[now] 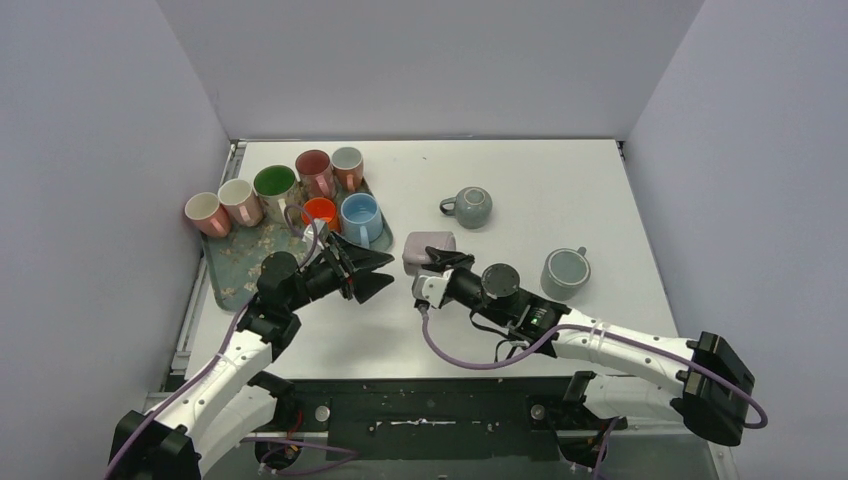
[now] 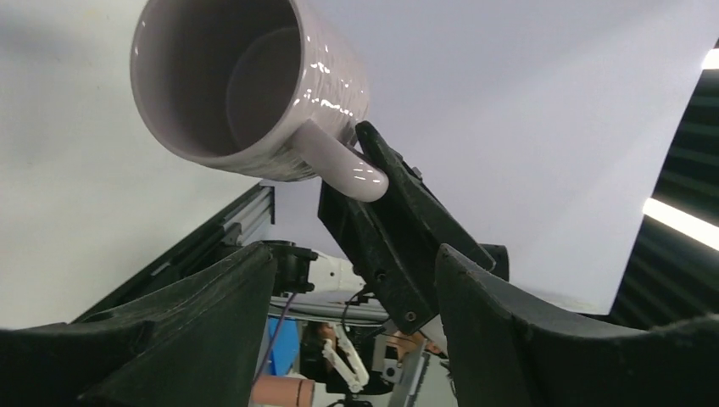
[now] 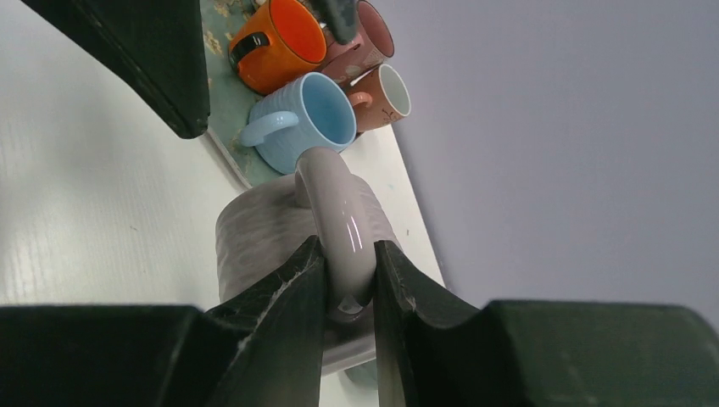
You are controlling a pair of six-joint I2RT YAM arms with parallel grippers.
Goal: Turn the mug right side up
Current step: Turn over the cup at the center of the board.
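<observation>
Right gripper (image 3: 349,253): pinched on handle (image 3: 329,182) of mug (image 3: 254,239). We bring it to the left gripper, grip firm, to hand it over.

The left gripper (image 1: 383,271) is being closed, with jaws still spread. The right gripper (image 1: 432,264) is being clamped on the mug (image 1: 428,243) by its handle.

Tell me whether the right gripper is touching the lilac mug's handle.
Touching. The right wrist view shows the right gripper with its jaws pressed against both sides of the handle of the mug, no gap.
</observation>
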